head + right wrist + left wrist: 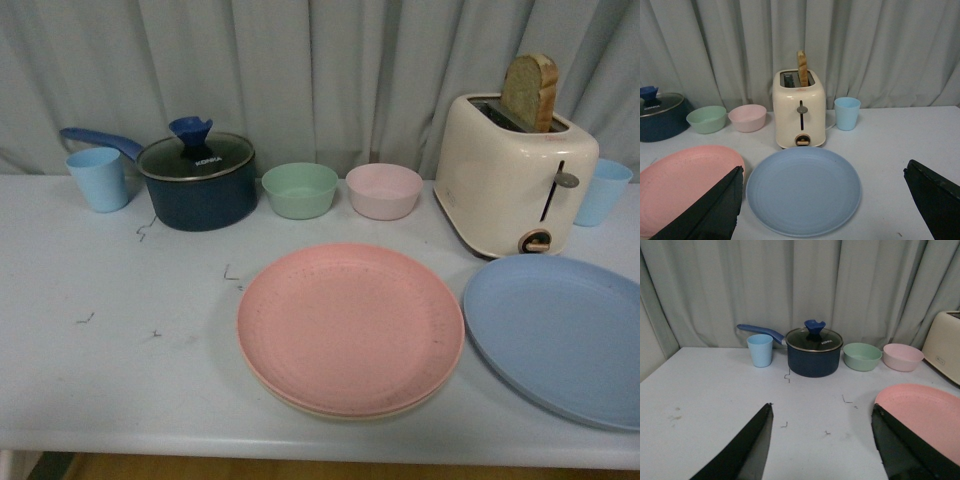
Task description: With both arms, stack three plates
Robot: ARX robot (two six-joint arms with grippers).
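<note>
Your front camera looks down from the near edge across the counter toward the curtain. Your left wrist camera sits low, facing the saucepan, with the left tool spread wide in the foreground. The right wrist camera, equally low, faces the toaster past the spread right tool. All three views share the pink plate.

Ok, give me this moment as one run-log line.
stage: two of three stacked | pink plate on beige plate | blue plate apart, unstacked | left gripper jaws open | right gripper jaws open
</note>
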